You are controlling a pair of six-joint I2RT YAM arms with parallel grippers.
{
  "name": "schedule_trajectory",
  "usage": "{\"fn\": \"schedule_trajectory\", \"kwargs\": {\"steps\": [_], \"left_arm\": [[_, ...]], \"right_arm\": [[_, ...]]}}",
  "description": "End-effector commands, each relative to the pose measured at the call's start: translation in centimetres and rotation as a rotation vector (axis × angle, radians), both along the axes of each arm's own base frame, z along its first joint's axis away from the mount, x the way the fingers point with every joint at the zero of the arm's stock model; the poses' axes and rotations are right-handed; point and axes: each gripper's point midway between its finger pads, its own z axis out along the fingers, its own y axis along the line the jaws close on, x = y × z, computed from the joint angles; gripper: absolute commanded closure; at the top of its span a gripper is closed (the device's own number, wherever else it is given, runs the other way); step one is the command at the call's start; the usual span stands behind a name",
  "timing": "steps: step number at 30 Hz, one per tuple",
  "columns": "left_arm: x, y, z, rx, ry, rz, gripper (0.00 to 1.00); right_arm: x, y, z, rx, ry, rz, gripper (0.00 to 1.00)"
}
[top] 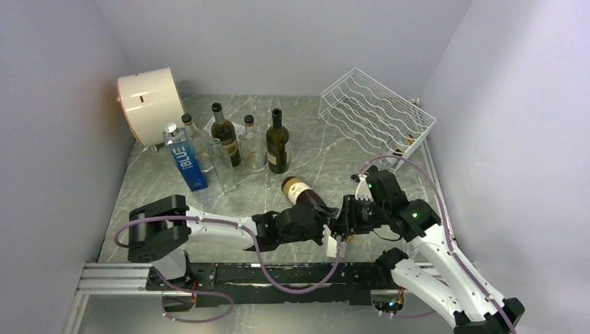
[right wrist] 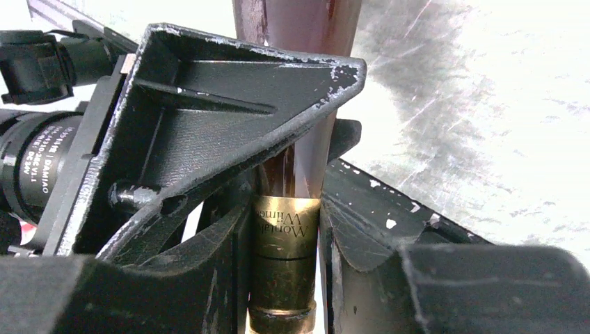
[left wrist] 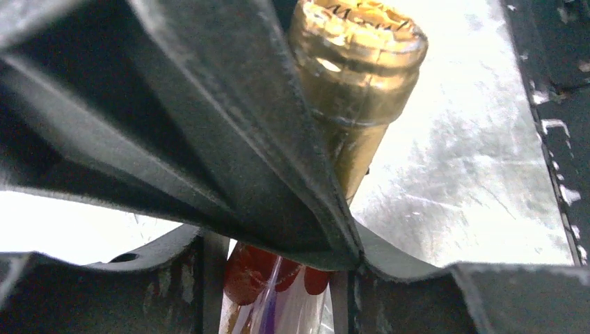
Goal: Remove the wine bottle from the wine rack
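The dark brown glass wine bottle (top: 303, 194) is off the white wire-grid wine rack (top: 376, 111) and well apart from it, near the middle front of the grey marbled counter (top: 316, 161). It lies tilted, with its base pointing to the far left and its neck running to the near right, where the two arms meet. A cream paper label wraps the body close to the base. The glass shows reddish brown up close, and the neck ends in a gold foil capsule printed with dark script. Whether the base touches the counter cannot be told.

The right pincer (right wrist: 286, 209) is clamped on the foil-covered neck, one black finger pressed against each side. The left pincer (top: 331, 226) reaches the same neck from the other side. One of its ribbed black fingers crosses in front of the glass just above the foil, but whether it squeezes the neck cannot be told.

The rack stands tilted at the far right corner, and its wavy cradles show no bottle in them.
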Motion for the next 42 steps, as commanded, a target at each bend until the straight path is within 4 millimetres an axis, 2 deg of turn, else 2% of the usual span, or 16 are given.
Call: {"fn": "schedule_trajectory", "kwargs": {"steps": [1, 5, 7, 9, 10, 14, 17, 19, 22, 23, 26, 29, 32, 35, 42], "left_arm": [[1.0, -0.4, 3.8, -0.189, 0.069, 0.139, 0.60], [0.7, 0.7, 3.5, -0.195, 0.140, 0.195, 0.69], [0.5, 1.3, 3.3, -0.197, 0.156, 0.214, 0.71], [0.4, 1.8, 3.4, -0.202, 0.176, 0.232, 0.73], [0.3, 2.1, 3.5, -0.207, 0.187, 0.240, 0.74], [0.5, 3.2, 3.9, -0.225, 0.212, 0.276, 0.78], [1.7, 4.6, 4.5, -0.270, 0.209, 0.375, 0.87], [2.9, 5.9, 5.6, -0.322, 0.201, 0.469, 0.92], [4.6, 8.2, 7.9, -0.442, 0.196, 0.599, 0.93], [5.1, 9.1, 9.3, -0.505, 0.195, 0.630, 0.93], [7.0, 12.1, 12.2, -0.663, 0.209, 0.747, 0.93], [9.8, 15.3, 14.2, -0.811, 0.287, 0.868, 0.93], [12.9, 18.1, 15.3, -0.919, 0.364, 0.976, 0.93], [15.3, 20.9, 16.0, -0.996, 0.349, 1.078, 0.93], [17.6, 24.4, 18.1, -1.086, 0.236, 1.134, 0.93]], "right_arm": [[0.8, 1.2, 4.0, 0.095, -0.125, 0.039, 0.81], [2.1, 0.6, 5.9, 0.072, -0.185, -0.015, 0.53], [3.0, -0.3, 6.9, 0.020, -0.222, -0.066, 0.42], [4.3, -1.9, 7.9, -0.057, -0.266, -0.153, 0.38], [5.1, -3.4, 8.6, -0.113, -0.305, -0.233, 0.35], [7.2, -6.7, 13.5, -0.125, -0.492, -0.454, 0.17], [7.6, -8.2, 16.8, -0.076, -0.617, -0.548, 0.06], [7.5, -8.7, 18.1, -0.038, -0.682, -0.574, 0.02], [7.3, -8.9, 18.9, 0.011, -0.746, -0.579, 0.00], [7.2, -8.9, 18.9, 0.023, -0.761, -0.580, 0.00], [7.3, -8.7, 18.5, 0.036, -0.768, -0.578, 0.00], [7.5, -8.5, 17.9, 0.025, -0.753, -0.571, 0.00], [7.7, -8.4, 17.5, 0.015, -0.742, -0.570, 0.00], [7.7, -8.2, 17.4, 0.024, -0.739, -0.569, 0.00], [7.4, -8.5, 17.0, 0.032, -0.732, -0.586, 0.00]]}}
